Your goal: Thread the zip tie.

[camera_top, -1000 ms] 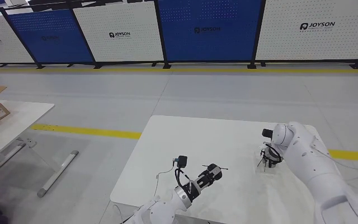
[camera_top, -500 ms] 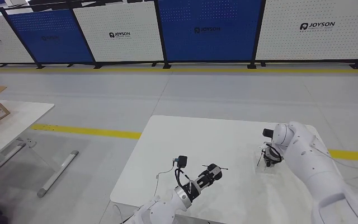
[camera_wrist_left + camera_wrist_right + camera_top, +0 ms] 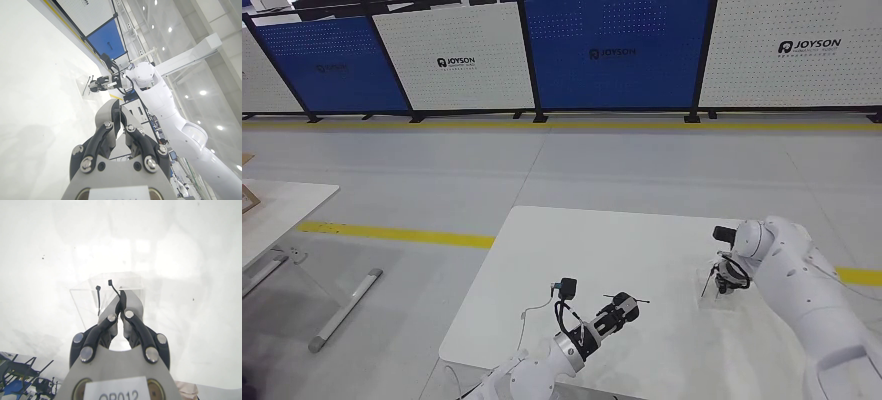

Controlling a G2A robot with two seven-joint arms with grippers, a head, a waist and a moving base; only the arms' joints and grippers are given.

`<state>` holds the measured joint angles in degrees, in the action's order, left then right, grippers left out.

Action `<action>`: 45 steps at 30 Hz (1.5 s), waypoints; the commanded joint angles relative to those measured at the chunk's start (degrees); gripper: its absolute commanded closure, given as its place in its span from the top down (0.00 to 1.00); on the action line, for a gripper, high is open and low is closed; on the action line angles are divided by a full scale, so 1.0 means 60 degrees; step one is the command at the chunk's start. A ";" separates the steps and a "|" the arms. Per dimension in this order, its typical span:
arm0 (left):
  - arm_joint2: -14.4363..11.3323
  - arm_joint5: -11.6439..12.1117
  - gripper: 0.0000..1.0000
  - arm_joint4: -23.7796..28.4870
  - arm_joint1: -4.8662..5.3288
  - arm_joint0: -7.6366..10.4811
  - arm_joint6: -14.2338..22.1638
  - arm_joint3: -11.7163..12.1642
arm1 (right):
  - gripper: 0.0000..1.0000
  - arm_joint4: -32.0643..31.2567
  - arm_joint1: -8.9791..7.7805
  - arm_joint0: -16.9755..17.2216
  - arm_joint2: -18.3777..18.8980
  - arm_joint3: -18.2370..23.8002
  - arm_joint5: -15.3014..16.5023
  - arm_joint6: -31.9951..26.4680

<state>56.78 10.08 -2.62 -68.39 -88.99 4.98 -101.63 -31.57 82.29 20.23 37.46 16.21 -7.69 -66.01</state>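
Observation:
My right gripper (image 3: 122, 294) is shut on a black zip tie (image 3: 113, 287), whose square head sticks up past the fingertips. A second black zip tie (image 3: 98, 298) stands beside it in a small clear box (image 3: 81, 306). In the top view this gripper (image 3: 723, 285) is at the box (image 3: 712, 297) near the table's right side. My left gripper (image 3: 119, 106) is shut on a thin black strap. It hovers low over the table's front middle (image 3: 630, 302), well apart from the box. From the left wrist view the right gripper (image 3: 91, 88) and the ties (image 3: 86, 88) appear far off.
The white table (image 3: 582, 260) has bare surface between the two arms and towards its far edge. Another table (image 3: 272, 205) stands off to the left across the floor. Blue and white panels (image 3: 612, 55) line the back of the room.
The right arm's body has shifted slightly to the right while its gripper stays at the clear box. The left arm has not moved.

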 commanded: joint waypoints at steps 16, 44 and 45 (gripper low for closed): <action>0.0000 0.0000 0.00 0.0000 0.0000 0.0000 0.0000 0.0000 | 0.00 0.0149 -0.0955 0.0593 0.0956 0.1407 0.0763 0.0427; 0.0000 0.0000 0.00 0.0000 0.0000 0.0000 0.0000 0.0000 | 0.00 -0.0827 -0.3164 0.4871 0.4736 0.8973 -0.0733 -0.0585; 0.0000 0.0000 0.00 0.0000 0.0000 0.0000 0.0000 0.0000 | 0.00 -0.0827 -0.3164 0.4871 0.4736 0.8973 -0.0733 -0.0585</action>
<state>56.78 10.08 -2.62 -68.39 -88.99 4.98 -101.63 -36.54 63.31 49.45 65.87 70.04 -12.08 -69.53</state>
